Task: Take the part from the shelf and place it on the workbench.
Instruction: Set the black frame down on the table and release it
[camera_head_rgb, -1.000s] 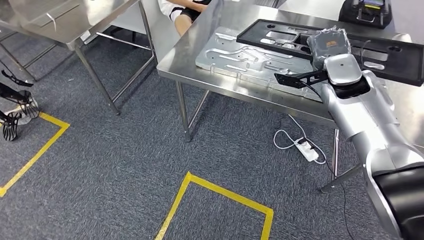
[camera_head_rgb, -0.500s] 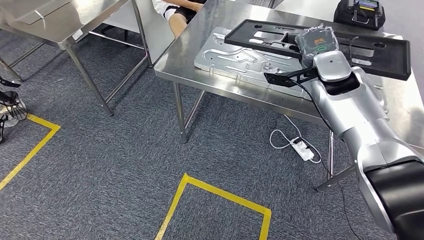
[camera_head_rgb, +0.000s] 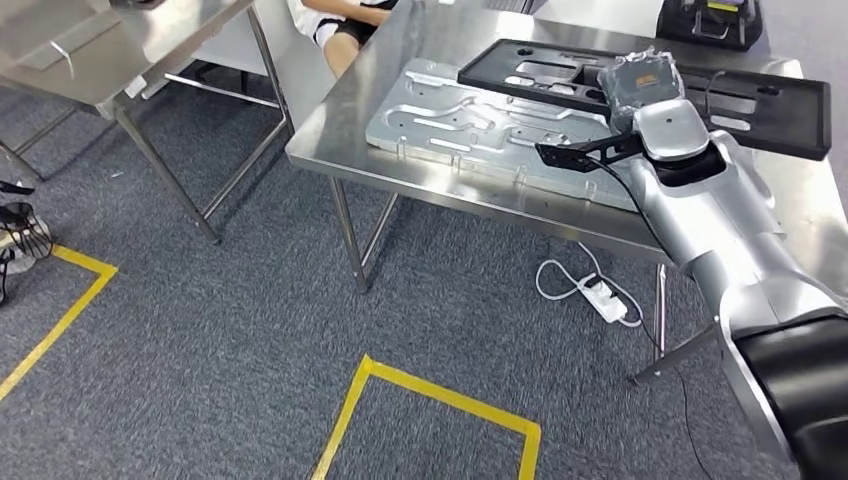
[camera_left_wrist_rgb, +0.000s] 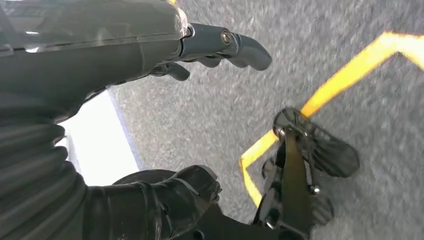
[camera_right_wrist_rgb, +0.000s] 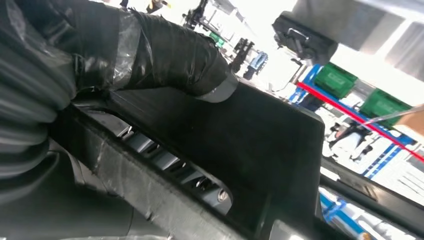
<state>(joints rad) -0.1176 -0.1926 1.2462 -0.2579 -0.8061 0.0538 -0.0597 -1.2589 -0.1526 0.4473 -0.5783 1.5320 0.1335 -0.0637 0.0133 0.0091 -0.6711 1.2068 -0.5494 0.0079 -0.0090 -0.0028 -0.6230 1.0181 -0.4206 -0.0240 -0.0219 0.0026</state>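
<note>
Now the right hand (camera_head_rgb: 640, 88) grips the long black part (camera_head_rgb: 640, 80) over the steel table (camera_head_rgb: 330, 140), above the grey metal plate (camera_head_rgb: 470, 115), while the left hand (camera_left_wrist_rgb: 150, 75) hangs open, holding nothing.

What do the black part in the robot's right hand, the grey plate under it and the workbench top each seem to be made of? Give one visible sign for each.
Black part: probably moulded plastic, matte, with recessed cut-outs.
Grey plate: likely machined aluminium, dull silver, with milled channels.
Workbench: apparently stainless steel, brushed, with soft reflections.
</note>
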